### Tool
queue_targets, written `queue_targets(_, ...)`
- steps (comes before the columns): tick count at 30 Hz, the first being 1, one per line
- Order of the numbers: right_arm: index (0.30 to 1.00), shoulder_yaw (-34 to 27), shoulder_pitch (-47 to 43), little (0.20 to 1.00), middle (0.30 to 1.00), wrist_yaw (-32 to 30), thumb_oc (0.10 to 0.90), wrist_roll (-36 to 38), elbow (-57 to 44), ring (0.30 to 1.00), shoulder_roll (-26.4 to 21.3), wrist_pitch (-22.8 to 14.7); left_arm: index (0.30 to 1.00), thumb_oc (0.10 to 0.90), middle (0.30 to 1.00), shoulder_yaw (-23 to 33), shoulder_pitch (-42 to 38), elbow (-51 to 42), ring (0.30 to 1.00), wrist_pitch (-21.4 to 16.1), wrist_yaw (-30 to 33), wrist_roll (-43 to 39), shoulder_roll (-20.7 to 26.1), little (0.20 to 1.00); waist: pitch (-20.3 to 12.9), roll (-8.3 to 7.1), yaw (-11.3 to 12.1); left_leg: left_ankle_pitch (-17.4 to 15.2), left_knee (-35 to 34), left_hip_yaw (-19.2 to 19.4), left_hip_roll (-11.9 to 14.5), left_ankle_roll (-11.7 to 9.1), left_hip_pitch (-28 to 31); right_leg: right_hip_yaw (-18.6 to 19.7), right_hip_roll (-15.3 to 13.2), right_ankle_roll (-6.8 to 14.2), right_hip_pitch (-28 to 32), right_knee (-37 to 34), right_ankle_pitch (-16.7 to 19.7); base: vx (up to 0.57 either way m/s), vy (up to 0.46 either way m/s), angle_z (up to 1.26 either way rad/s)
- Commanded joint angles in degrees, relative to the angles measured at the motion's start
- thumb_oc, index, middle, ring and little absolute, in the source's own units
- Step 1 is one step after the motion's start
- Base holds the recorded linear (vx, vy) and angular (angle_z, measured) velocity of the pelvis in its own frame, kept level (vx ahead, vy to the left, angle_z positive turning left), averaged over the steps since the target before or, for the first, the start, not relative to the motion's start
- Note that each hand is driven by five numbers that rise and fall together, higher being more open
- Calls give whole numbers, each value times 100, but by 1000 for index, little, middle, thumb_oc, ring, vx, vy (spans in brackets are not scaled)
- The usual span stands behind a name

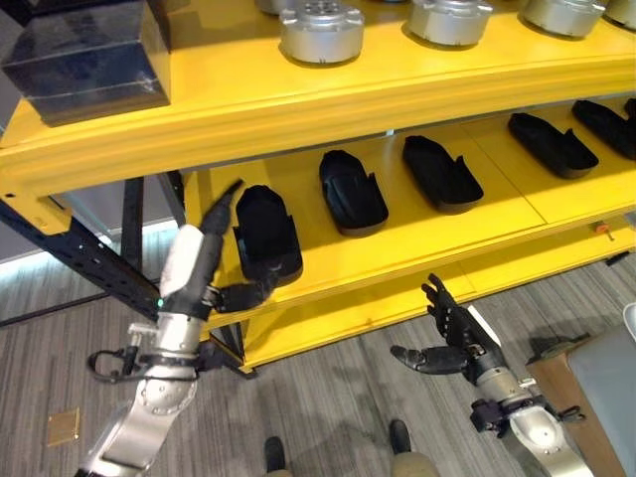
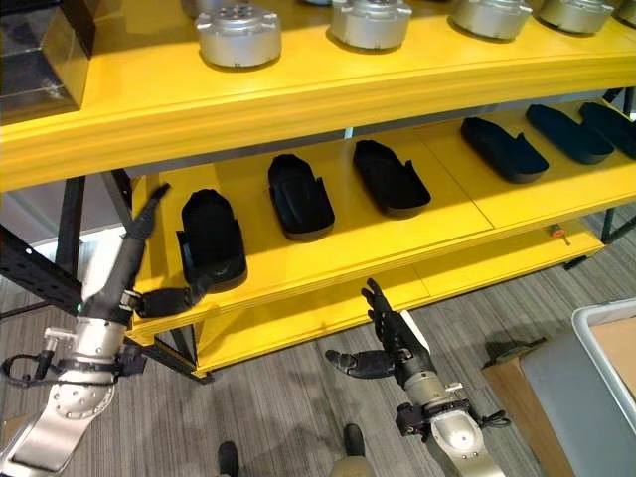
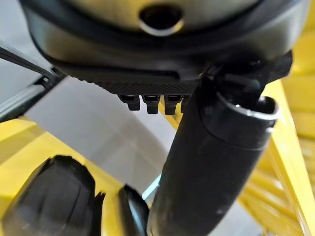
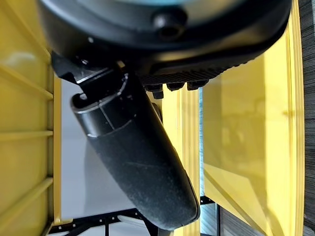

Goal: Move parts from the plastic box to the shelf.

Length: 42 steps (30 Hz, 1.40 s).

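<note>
Nearest, right hand: the dark right hand [image 1: 449, 333] hangs over the grey wood-grain floor [image 1: 328, 397], below and in front of the shelf's lower edge; its fingers are straight and spread, the thumb out to the side, and it has hold of nothing.
Left hand: the dark left hand [image 1: 221, 260] reaches up to the left end of the middle deck; its straight fingers point upward beside the leftmost part, and its thumb lies along the deck's front edge under that part's near end. It looks opened out, and I cannot tell whether the thumb touches the part.
Task's thing: the black moulded plastic part [image 1: 266, 233] lies flat on the middle deck of the yellow metal shelf [image 1: 427, 234], leftmost in a row of like black parts [image 1: 352, 191] spaced along the deck.
Box: a pale grey plastic box [image 2: 608, 350] shows at the right edge, near the floor.
Farther up: round silver metal parts [image 1: 321, 31] stand on the top deck, with a dark box-shaped block [image 1: 84, 58] at its left end.
Step in hand: by my judgement, a placing is just finishing, as the part rests on the deck.
Next move: draw the left hand back clear of the part without nudging it, then turn toward the box for another.
</note>
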Motion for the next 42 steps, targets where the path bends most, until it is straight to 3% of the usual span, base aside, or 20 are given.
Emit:
queue_targets(1, 1000, -530, -388, 1000, 1000, -40, 900, 147, -884, 1000, -191, -855, 1000, 900, 1000, 97, -394, -251, 1000, -520, 77, 892, 460, 1000, -32, -115, -31, -261, 11, 155, 227, 33, 371, -124, 93, -170, 160, 245, -323, -48, -43, 4)
queue_targets(17, 1000, -649, -442, 1000, 1000, -138, 900, 105, -910, 1000, -183, -852, 1000, 900, 1000, -395, -162, 308, 1000, -469, -184, 1681, 374, 1000, 90, -75, -16, -118, -37, 69, 331, -18, 226, -239, 211, -226, 102, 256, -338, -9, -13, 2)
queue_targets(42, 1000, -562, -710, 1000, 1000, -353, 900, -23, -872, 1000, -101, -825, 1000, 900, 1000, -665, -601, 962, 1000, -245, -21, 1861, -11, 1000, 141, -108, -5, -105, -39, 39, 361, -33, 168, -267, 270, -273, 29, 300, -375, 0, 0, 0)
